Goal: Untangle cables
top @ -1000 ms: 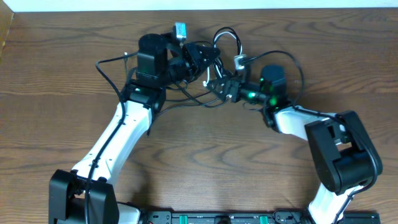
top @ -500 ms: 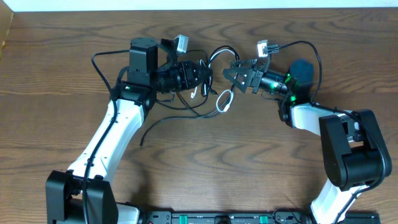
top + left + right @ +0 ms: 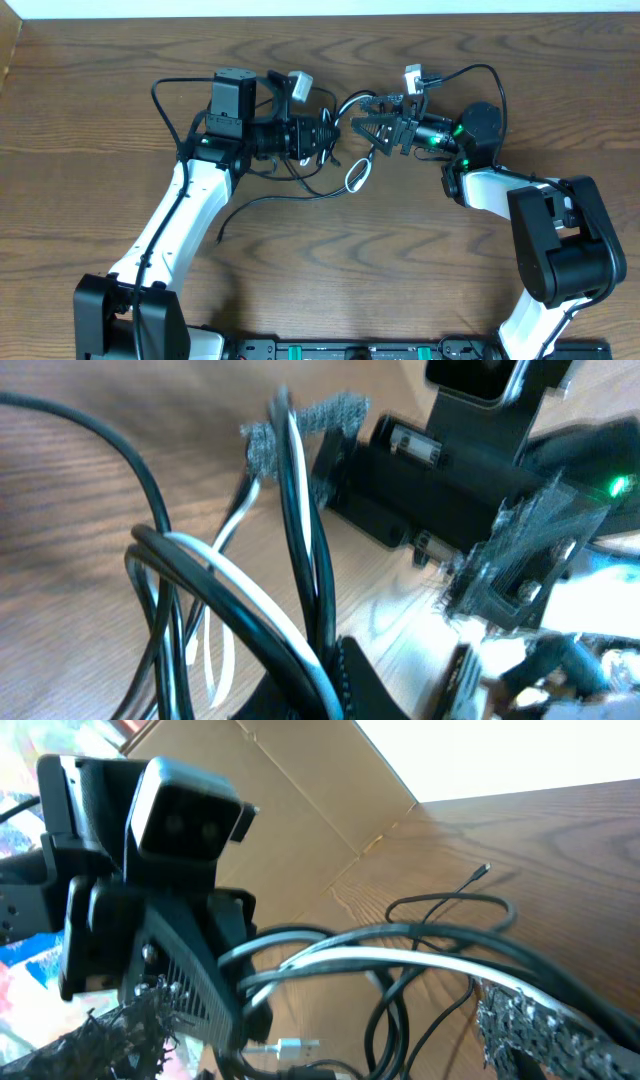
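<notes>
- Two arms reach over the wooden counter (image 3: 330, 285), one hand on each, and the hands face one another near its far middle.
- The cables (image 3: 357, 172) make up one tangled bundle strung between the two hands. It holds both black and white cords, but they cross too tightly to count for certain.
- The left wrist view shows at least two white runs and several black ones. The rough grey patch beside them is a fingertip of the right hand.
- One black strand (image 3: 245, 203) trails out of the bundle across the counter beside the left arm, and its end lies free.
- One loop of white and black cord sits just on the near side of the gap between the hands.
- The left hand (image 3: 332, 136) is closed on the cables, which rise off the counter into its grip.
- The right hand (image 3: 362, 128) has its fingers spread wide. Cords run across the gap between them, and it clamps nothing.
- One small metal plug (image 3: 285, 1047) shows low in the right wrist view.
- No writing is legible.
</notes>
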You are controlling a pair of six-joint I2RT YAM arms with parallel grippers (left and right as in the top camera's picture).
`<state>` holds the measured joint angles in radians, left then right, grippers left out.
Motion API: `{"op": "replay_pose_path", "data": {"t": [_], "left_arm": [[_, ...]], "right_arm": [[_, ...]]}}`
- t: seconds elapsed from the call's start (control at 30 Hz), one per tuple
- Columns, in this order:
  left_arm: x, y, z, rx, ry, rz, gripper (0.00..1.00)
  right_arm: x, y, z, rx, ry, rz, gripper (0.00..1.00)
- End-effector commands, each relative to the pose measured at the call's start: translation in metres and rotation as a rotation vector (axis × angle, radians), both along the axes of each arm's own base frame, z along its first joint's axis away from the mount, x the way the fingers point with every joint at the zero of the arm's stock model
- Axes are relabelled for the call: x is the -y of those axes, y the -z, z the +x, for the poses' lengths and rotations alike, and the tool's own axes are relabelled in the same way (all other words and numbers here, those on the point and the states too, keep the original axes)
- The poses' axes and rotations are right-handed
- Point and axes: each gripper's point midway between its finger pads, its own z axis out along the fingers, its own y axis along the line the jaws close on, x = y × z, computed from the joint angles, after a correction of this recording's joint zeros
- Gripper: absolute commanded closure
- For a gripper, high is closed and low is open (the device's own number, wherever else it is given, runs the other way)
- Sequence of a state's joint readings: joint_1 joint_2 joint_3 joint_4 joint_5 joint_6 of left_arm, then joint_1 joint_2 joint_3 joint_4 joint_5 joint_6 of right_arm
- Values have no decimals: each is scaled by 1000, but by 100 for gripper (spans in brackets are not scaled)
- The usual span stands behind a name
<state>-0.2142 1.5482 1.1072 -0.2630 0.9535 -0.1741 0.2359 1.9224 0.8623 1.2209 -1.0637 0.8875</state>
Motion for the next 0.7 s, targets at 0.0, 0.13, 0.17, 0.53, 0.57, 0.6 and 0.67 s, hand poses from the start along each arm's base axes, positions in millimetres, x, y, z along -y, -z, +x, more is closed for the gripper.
{"op": "replay_pose_path", "data": {"t": [0.0, 0.13, 0.17, 0.53, 0.57, 0.6, 0.67], "left_arm": [[3, -9, -8, 151, 105, 29, 92], [14, -9, -16, 198, 166, 38, 92], [16, -9, -18, 212, 180, 41, 93], [31, -12, -16, 292, 198, 66, 92], [29, -8, -13, 283, 181, 90, 92], [26, -4, -12, 274, 167, 110, 92], [22, 3, -10, 255, 142, 150, 92]], "right_arm": [[1, -3, 5, -41, 27, 20, 2], [3, -4, 11, -149, 51, 59, 1], [3, -4, 11, -166, 52, 65, 1], [4, -4, 14, -246, 61, 93, 20], [4, -4, 14, -242, 60, 94, 29], [4, -5, 14, -236, 59, 96, 38], [4, -7, 13, -229, 58, 98, 53]]}}
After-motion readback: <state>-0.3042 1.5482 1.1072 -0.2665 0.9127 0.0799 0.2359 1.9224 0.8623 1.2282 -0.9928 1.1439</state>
